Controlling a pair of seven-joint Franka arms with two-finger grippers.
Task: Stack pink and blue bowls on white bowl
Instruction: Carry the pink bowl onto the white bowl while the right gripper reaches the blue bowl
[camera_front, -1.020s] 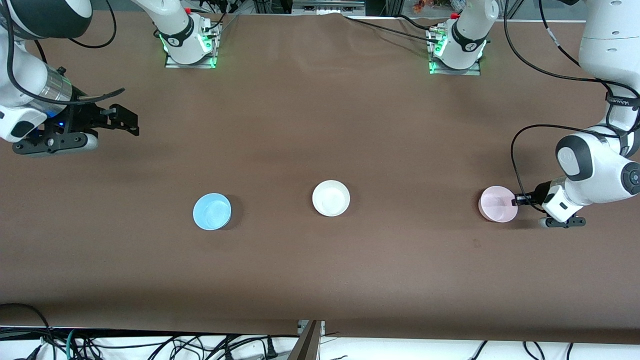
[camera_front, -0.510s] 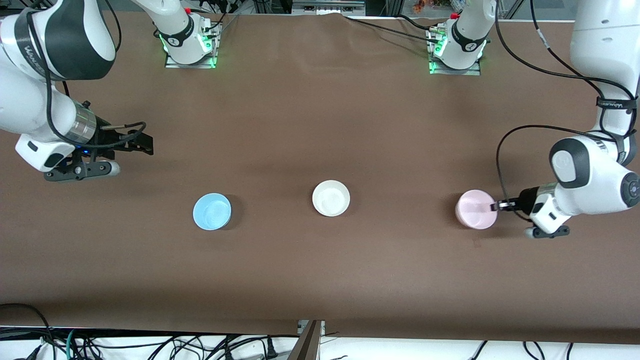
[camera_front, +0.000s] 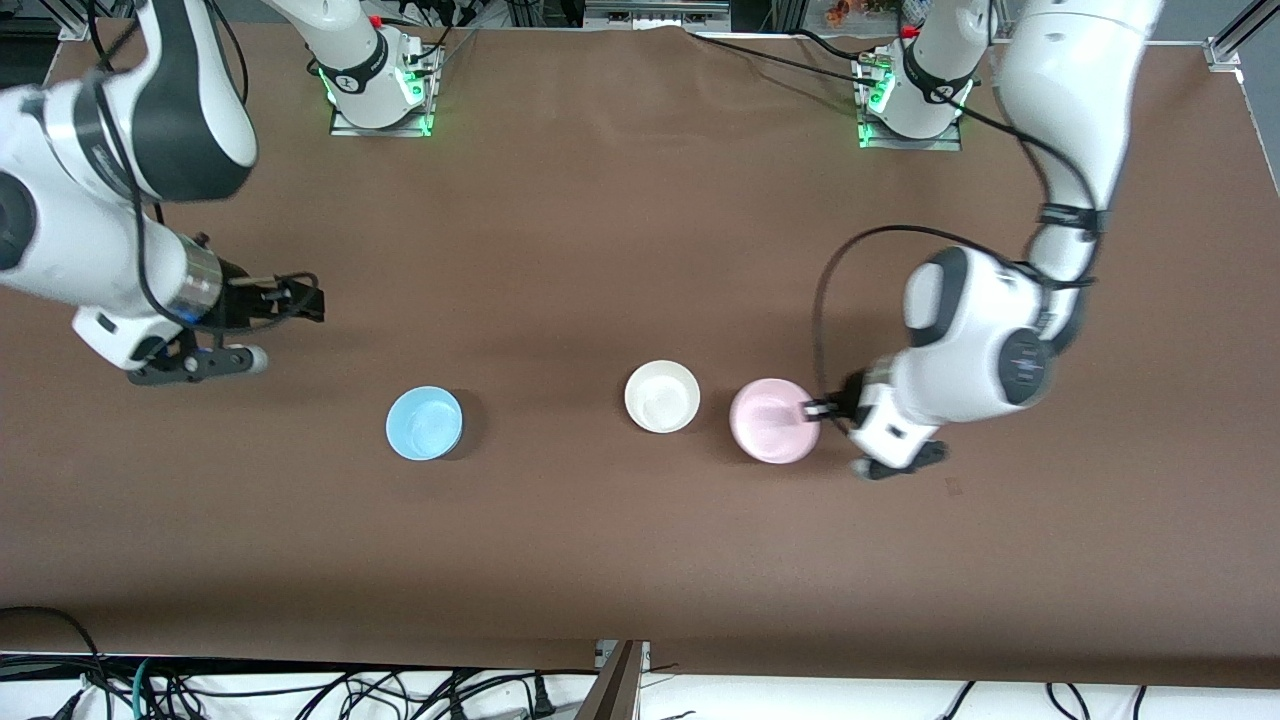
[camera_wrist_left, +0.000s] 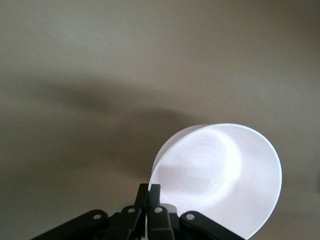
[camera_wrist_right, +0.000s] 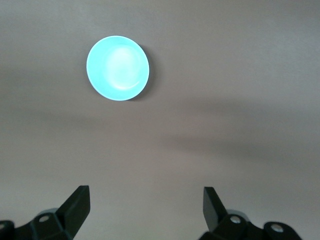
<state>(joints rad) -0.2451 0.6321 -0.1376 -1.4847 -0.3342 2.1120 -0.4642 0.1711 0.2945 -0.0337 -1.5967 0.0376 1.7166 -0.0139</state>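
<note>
Since 1 second ago the pink bowl (camera_front: 774, 434) has travelled from the left arm's end of the surface (camera_front: 640, 560) to just beside the white bowl (camera_front: 662, 396), carried by the left end effector (camera_front: 812, 409), whose fingers are clamped together on the bowl's rim. In the left wrist view the pink bowl (camera_wrist_left: 220, 175) hangs tilted above the surface, gripped at 1 edge only. It is not yet over the white bowl.

Toward the right arm's end, the blue bowl (camera_front: 424, 423) sits on the surface, untouched and well apart from the white one. The right end effector (camera_front: 300, 300) has come closer to it and hovers over bare surface, its fingers spread apart; the right wrist view shows the blue bowl (camera_wrist_right: 118, 68) ahead.

These bowls look light, stiff, thin-walled plastic, likely slick. The rim is the sensible place to pinch, though a 1-sided hold may let a bowl swing or slip.
</note>
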